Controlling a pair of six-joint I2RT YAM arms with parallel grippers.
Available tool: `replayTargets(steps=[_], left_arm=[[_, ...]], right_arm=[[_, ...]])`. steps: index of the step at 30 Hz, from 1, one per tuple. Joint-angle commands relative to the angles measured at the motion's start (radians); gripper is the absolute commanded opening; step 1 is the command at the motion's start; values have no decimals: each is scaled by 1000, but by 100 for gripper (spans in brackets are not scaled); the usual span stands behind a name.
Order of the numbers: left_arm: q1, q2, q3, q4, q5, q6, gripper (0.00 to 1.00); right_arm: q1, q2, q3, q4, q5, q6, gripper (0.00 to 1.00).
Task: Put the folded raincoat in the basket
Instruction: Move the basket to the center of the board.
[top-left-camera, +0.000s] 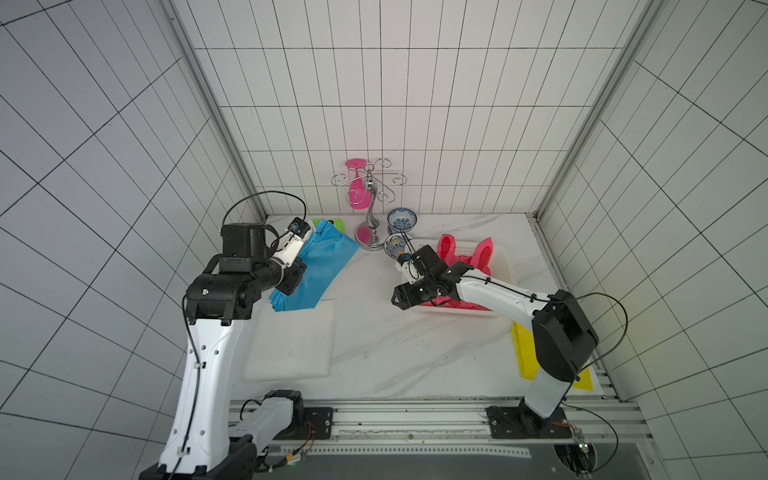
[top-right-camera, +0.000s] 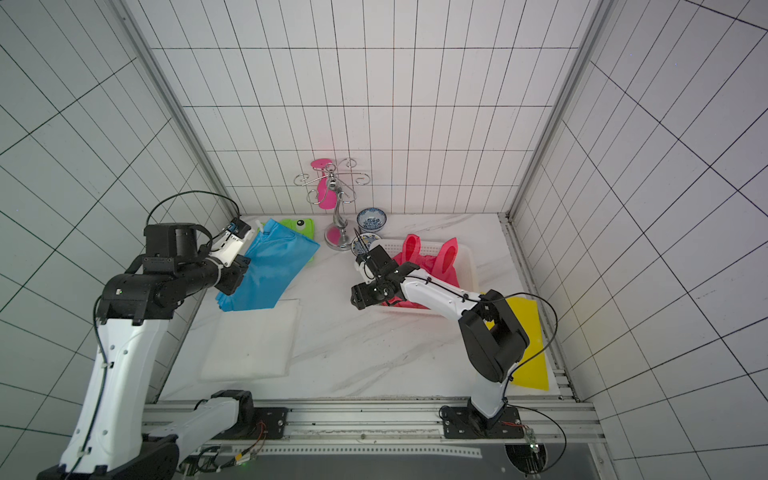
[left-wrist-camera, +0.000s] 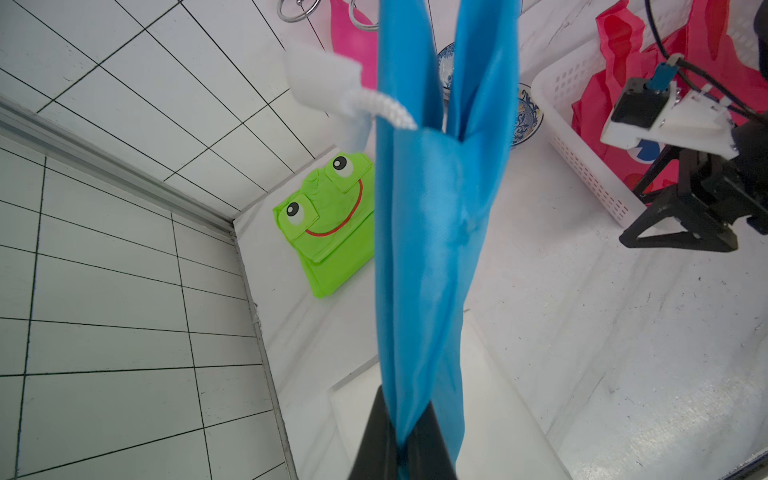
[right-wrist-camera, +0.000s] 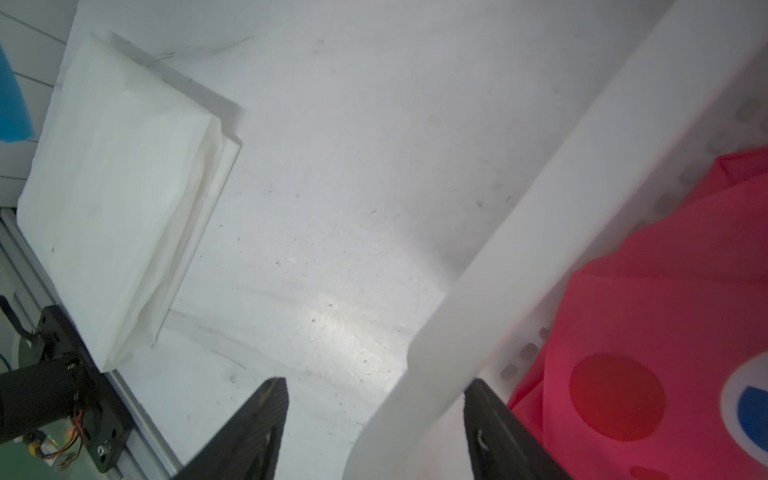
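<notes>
I count two bowls (top-left-camera: 401, 219), one basket (left-wrist-camera: 577, 153), one hook stand (top-left-camera: 371, 208), one pink glass (top-left-camera: 358, 195), four coloured raincoats (top-left-camera: 324, 262), one white sheet (top-left-camera: 291, 340).

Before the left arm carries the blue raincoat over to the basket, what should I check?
1. Grip of left fingers on blue raincoat: ok, shut.
2. Its low end off the white folded cloth: cannot tell.
3. Hold on basket: not ok, right fingers open astride its rim.
4. Room inside beside pink raincoat: cannot tell.
5. Drop zone free: not ok, right arm reaches over the basket.
</notes>
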Motion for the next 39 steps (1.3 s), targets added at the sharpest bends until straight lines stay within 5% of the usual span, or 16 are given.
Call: replayTargets(steps=[1,14,22,29,36,39], left_arm=[[6,-25,-1,11,5,17,0],[0,-27,19,17,17,64,0],[-45,-1,58,-8,188,113,0],[-212,42,82,-12,287,136,0],[-314,119,107,55,285,174,0],[-316,149,121,101,310,165,0]], right_arm=[[73,36,72,16,-54,5,69],[233,154,221,128,-172,55,68],[210,-207,-8,116,-73,12,70],[203,-585,-196,15,204,-299,72],[187,-779,-293,-2,393,-472,78],[124,-780,-320,22,567,-395,80]])
